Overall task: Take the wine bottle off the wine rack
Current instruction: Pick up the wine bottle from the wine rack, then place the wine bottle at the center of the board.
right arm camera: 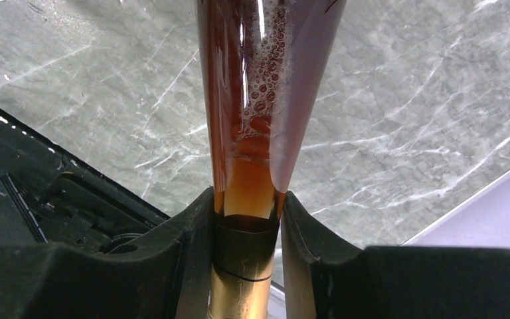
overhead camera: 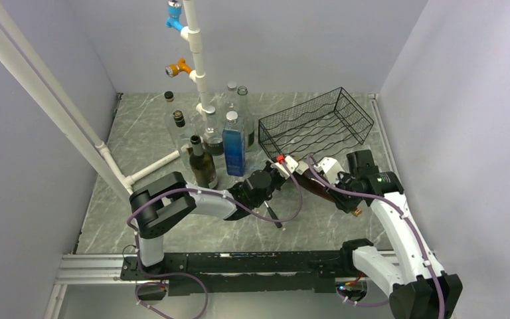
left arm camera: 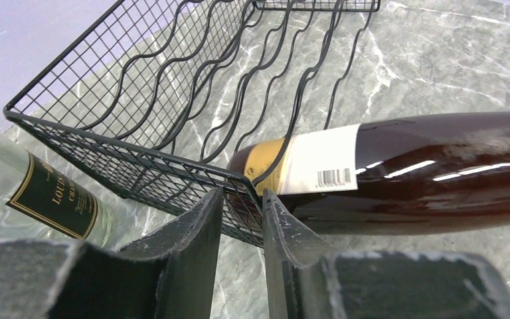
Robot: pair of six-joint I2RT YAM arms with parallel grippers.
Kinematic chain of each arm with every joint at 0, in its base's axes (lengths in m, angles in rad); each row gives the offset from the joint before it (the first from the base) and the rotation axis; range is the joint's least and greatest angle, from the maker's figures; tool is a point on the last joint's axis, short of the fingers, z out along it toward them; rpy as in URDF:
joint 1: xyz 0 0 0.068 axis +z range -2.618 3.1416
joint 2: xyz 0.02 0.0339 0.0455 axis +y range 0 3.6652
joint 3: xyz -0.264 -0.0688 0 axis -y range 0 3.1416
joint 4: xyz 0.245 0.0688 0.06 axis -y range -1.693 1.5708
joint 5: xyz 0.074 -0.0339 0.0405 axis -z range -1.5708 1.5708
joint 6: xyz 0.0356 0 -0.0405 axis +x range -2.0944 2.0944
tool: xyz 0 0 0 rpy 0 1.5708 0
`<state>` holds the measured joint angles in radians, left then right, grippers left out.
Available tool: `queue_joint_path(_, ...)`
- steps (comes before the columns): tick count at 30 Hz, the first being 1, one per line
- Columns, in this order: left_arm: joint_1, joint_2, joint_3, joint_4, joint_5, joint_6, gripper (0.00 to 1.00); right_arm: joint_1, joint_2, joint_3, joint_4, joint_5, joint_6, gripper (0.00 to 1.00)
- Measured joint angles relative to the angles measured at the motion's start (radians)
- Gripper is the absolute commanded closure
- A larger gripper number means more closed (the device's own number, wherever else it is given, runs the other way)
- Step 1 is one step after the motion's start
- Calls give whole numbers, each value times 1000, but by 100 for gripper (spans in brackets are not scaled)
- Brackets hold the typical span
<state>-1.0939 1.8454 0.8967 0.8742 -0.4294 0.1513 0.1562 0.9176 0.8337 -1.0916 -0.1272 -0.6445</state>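
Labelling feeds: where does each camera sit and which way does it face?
Top external: high behind, looking down on the grey marble table; both arms show.
Left wrist: on its arm, facing the black wire-mesh rack; left claw grips its rim.
Right wrist: looks along the brown glass wine bottle; right claw clamps its neck.
All share the bottle.
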Motion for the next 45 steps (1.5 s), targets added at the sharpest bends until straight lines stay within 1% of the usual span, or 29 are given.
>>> queue_joint_path(23,42,18,42,-42,13,-33,69,0,-95,21,-118,40,-20,100)
queue_joint_path(27,58,20,42,-61,13,-37,67,0,-95,21,-139,40,-27,100)
queue_joint_path(30,59,20,42,-78,14,-41,60,0,-95,21,-139,41,-29,100)
queue_joint_path(31,60,20,42,-82,17,-42,55,0,-95,21,-139,41,-29,100)
queue_joint_path(35,61,14,25,-94,61,-60,32,0,-95,21,-139,41,-29,100)
queue_joint_path(37,61,-6,0,-100,87,-66,27,0,-94,21,-139,42,-30,100)
queue_joint_path(42,62,-97,-56,-136,187,-89,20,0,-89,21,-139,43,-30,100)
queue_joint_path(45,62,-147,-68,-151,253,-97,13,0,-84,21,-138,44,-30,100)
